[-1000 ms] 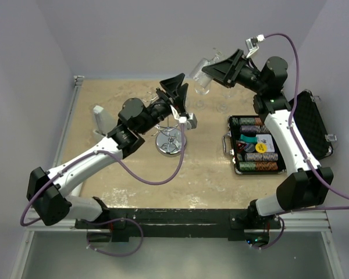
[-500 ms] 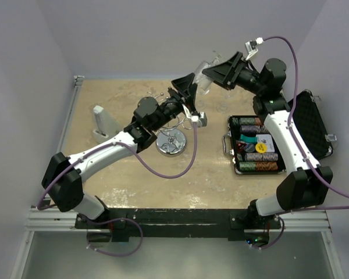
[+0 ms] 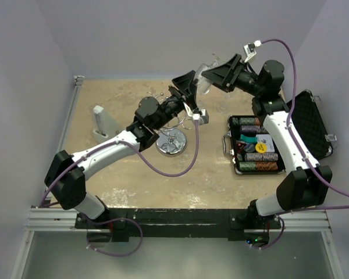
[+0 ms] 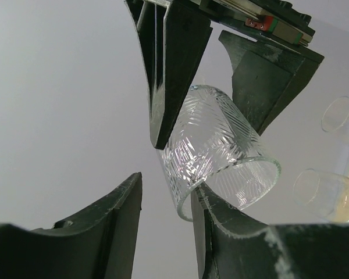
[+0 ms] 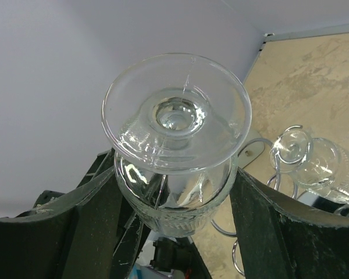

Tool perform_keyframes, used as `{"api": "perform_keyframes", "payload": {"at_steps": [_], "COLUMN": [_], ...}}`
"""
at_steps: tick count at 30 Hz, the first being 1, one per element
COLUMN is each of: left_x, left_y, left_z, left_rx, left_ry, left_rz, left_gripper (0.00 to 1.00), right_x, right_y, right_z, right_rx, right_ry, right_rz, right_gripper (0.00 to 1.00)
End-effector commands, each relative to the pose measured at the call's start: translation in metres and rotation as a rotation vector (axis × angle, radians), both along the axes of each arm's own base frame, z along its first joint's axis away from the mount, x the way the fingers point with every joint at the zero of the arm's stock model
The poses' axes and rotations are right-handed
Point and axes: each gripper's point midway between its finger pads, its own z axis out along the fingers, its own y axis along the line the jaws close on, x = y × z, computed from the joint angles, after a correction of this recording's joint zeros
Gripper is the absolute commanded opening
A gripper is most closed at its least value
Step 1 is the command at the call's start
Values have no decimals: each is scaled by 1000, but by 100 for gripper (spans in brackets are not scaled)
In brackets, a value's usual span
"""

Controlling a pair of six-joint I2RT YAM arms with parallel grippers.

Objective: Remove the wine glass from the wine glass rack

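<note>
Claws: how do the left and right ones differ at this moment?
The right claw is shut on the bowl of the wine glass; the left claw is open, gripping nothing. The right claw holds the glass tilted in the air; the left claw is closing on its rim. Both meet at the same glass.

pale lavender walls (image 3: 134, 35) around beige marbled tabletop (image 3: 209, 174), soft even light

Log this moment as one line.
right end effector: shut on wine glass; left end effector: open around its rim; wine glass rack: held glass off
</note>
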Motion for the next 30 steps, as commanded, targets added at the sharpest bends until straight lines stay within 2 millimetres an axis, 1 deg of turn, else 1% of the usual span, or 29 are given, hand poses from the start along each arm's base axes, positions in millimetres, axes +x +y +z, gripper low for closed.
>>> {"api": "perform_keyframes", "payload": {"at_steps": [1, 3, 5, 10, 12, 13, 15, 16, 17, 18, 22, 25, 27, 30], "left_x": [-5, -5, -5, -5, -6, -7, -7, -8, -8, -7, -5, -1, 4, 13], "left_y": [4, 2, 2, 3, 3, 4, 5, 6, 6, 7, 10, 13, 17, 22], "left_z": [37, 36, 37, 38, 38, 39, 41, 41, 42, 42, 49, 54, 58, 65], "left_rx": [-80, -76, -79, -85, -86, -86, -88, -89, -91, -93, -108, -121, -127, -139], "left_ry": [-96, -101, -106, -114, -118, -119, -124, -126, -131, -131, -138, -133, -127, -114], "left_rz": [8, 6, 3, 5, 5, 7, 9, 11, 14, 17, 38, 59, 80, 109], "left_gripper": [41, 38, 30, 0, 0, 0, 0, 0, 0, 0, 0, 0, 0, 0], "right_x": [-5, -3, -1, 1, 2, 2, 4, 5, 6, 6, 5, 3, -2, -10], "right_y": [0, 1, 1, -1, -1, -1, -3, -4, -4, -5, -6, -7, -9, -12], "right_z": [17, 16, 15, 15, 14, 15, 17, 20, 21, 24, 32, 36, 41, 44], "right_rx": [11, 8, 6, -1, -4, -3, -6, -10, -13, -14, -25, -47, -58, -90], "right_ry": [-72, -70, -68, -70, -71, -71, -81, -89, -100, -110, -149, -193, -227, -275], "right_rz": [5, 3, 1, -12, -18, -23, -37, -49, -54, -58, -66, -73, -78, -82], "right_gripper": [0, 0, 0, 0, 0, 9, 38, 61, 72, 78, 92, 95, 98, 98]}}
